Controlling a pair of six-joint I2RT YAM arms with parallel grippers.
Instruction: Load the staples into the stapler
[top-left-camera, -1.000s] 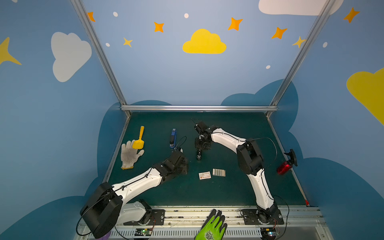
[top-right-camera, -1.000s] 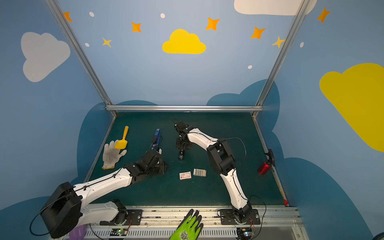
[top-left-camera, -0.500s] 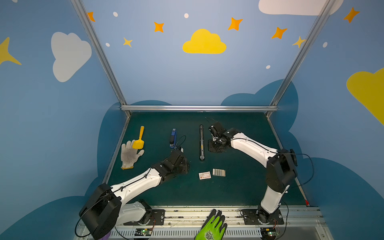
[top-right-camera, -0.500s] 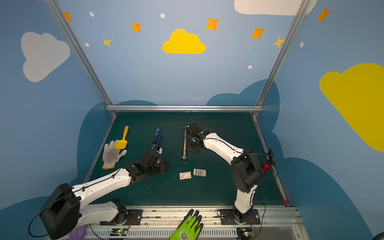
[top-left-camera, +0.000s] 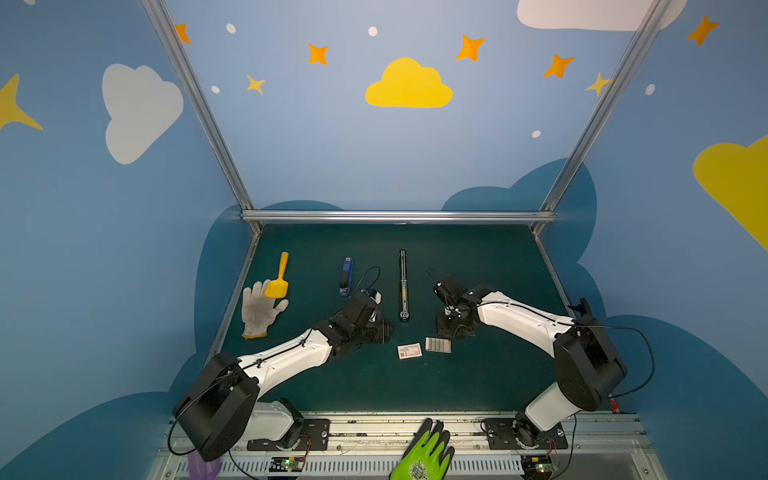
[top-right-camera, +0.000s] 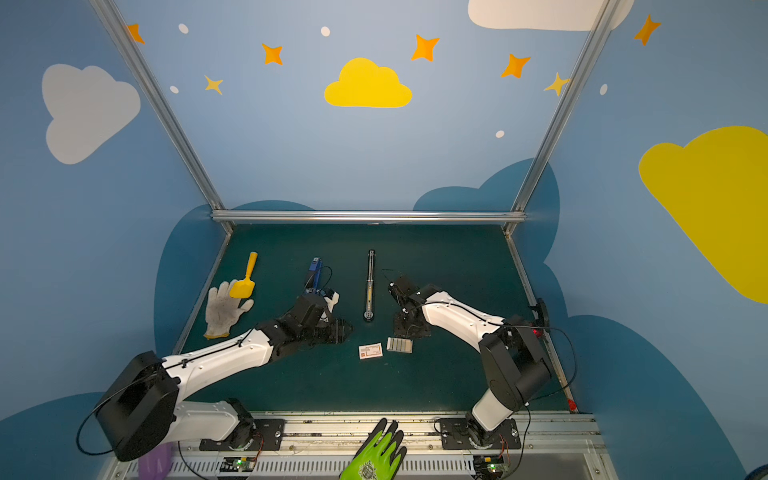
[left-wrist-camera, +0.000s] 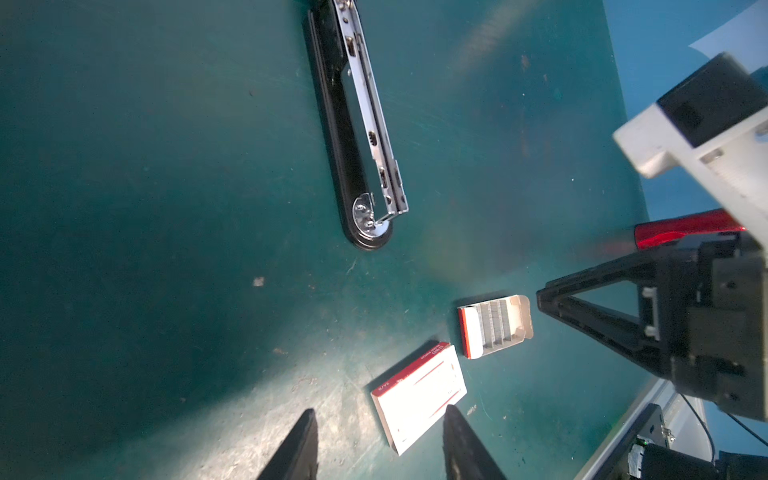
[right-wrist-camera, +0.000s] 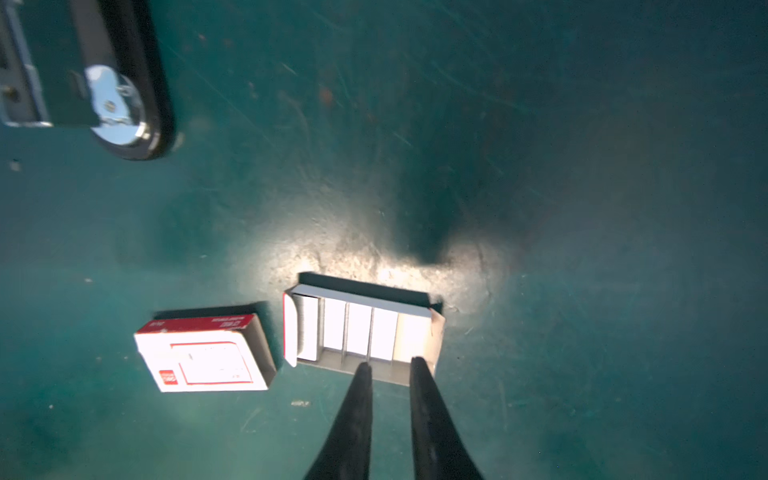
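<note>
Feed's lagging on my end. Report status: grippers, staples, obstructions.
Left gripper open, empty, by white box. Right gripper narrowly open, tips at tray rim. Staples in tray, none lifted. Stapler opened flat; white box beside tray, apart.

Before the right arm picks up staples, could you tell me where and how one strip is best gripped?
Probably the staples strip beside the empty end of the tray, pinched across its long sides from straight above: the strips lie flat, packed together, and only there has a finger room.
</note>
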